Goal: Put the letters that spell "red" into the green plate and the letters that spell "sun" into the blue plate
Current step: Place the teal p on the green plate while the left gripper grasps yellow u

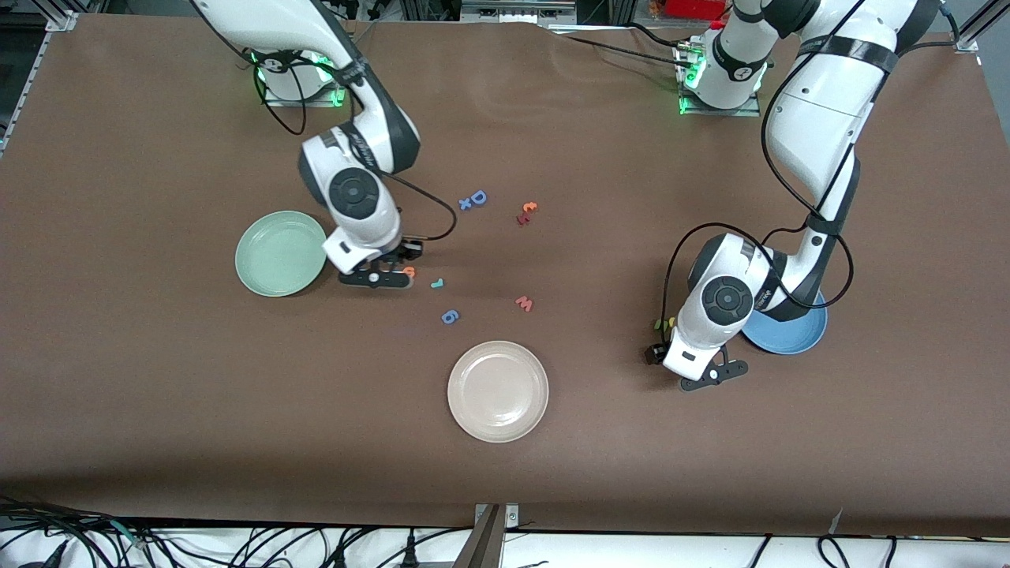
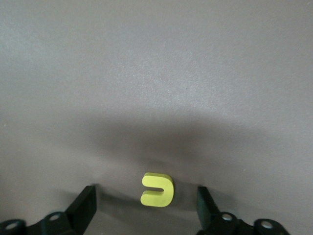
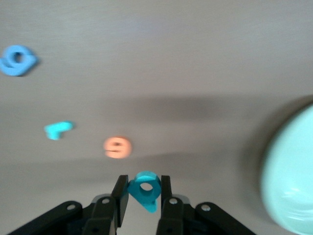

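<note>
We see the right gripper beside the green plate pinching the teal "d"; the left gripper near the blue plate is spread around the yellow "u".

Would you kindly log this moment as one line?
right tool: shut on teal d, beside green plate | left tool: open around yellow u | plates: no letters seen

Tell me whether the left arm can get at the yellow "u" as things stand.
Probably yes. The left gripper hangs right over the yellow "u" with its jaws apart on either side of the letter, which lies alone on bare table, nothing between it and the jaws.
</note>
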`<state>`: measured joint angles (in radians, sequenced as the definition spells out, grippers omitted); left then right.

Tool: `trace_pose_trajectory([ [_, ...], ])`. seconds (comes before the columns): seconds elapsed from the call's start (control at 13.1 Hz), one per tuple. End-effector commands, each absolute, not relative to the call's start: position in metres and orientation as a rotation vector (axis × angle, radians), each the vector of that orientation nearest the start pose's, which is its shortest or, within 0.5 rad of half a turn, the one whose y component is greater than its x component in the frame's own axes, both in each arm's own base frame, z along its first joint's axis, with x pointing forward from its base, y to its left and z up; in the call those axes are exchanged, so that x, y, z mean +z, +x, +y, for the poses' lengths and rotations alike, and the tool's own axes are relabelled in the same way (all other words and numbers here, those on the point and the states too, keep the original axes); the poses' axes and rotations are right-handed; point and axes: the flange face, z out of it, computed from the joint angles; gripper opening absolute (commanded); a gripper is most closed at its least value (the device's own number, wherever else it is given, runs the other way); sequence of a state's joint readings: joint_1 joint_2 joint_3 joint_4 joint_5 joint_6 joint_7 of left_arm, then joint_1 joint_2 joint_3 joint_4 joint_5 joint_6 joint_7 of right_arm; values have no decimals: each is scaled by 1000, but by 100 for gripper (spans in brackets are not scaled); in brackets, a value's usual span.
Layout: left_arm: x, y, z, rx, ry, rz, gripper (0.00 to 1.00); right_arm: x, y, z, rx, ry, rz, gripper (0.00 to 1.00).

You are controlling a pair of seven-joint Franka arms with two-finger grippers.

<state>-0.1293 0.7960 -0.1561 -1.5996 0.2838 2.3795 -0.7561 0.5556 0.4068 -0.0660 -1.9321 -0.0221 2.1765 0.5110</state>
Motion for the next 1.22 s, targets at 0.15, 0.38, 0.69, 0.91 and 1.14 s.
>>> trace_pose_trajectory([
  [0.15, 166, 676, -180, -99, -3019, -460, 60, 285, 549, 191, 330, -3279, -161, 10],
  [0.38, 168, 676, -180, -105, -3018, -466, 31, 255, 540, 126, 422, -3278, -198, 10],
  [0.69, 171, 677, -179, -111, -3018, -482, 1, 203, 509, 81, 374, -3277, -223, 13],
  [0.91, 190, 683, -171, -140, -3023, -476, 1, 196, 509, 74, 391, -3279, -204, 100],
  [1.14, 209, 686, -157, -145, -3025, -412, 2, 219, 517, 79, 375, -3269, -199, 100],
])
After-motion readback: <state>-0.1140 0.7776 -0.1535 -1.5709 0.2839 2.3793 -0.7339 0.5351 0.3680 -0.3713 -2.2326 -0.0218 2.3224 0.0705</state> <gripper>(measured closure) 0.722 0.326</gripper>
